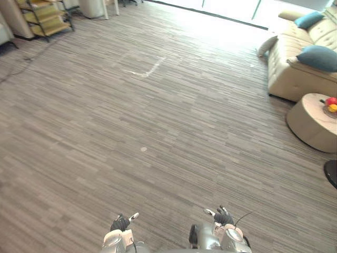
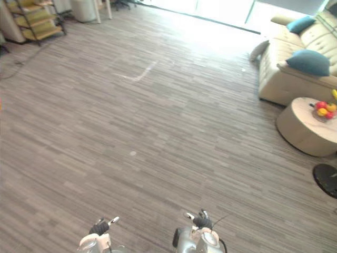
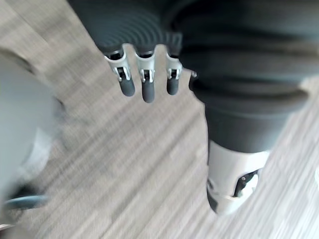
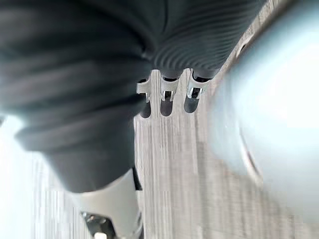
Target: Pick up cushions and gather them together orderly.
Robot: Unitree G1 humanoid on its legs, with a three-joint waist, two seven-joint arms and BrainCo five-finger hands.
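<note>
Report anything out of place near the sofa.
A pale cushion seems to lie on the floor against the sofa's far end, off the seat; the near blue cushion and far blue cushion rest on the sofa.

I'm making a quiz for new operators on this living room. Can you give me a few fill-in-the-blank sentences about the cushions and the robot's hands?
1. Two blue cushions lie on the cream ____.
2. A pale cushion leans at that seat's end, down on the ____.
3. The fruit sits on a round ____.
4. The left hand and right hand hold ____.
Missing words: sofa; floor; table; nothing.
</note>
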